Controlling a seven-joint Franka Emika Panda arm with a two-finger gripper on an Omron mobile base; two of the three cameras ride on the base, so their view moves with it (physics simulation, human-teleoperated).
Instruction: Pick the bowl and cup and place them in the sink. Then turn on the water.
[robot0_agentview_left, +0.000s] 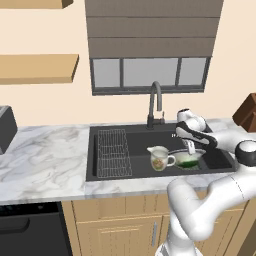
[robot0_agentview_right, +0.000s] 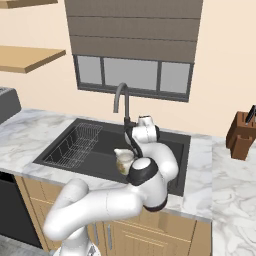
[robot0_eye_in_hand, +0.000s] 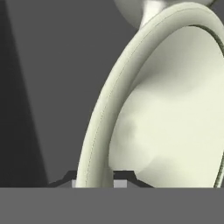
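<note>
Step in hand: placing the bowl (robot0_agentview_left: 190, 159) in the sink (robot0_agentview_left: 130, 145). The bowl sits low inside the right part of the basin, just beside the cup, a cream jug (robot0_agentview_left: 159, 158), with green showing on the bowl's outside. The hand (robot0_agentview_left: 190, 146) is nearly closed, its fingertips (robot0_eye_in_hand: 120, 177) pinching the bowl's rim on either side. Judged next move: open the hand, lift clear of the rim, then reach the faucet (robot0_agentview_left: 155, 102) behind the basin to start the water.
</note>
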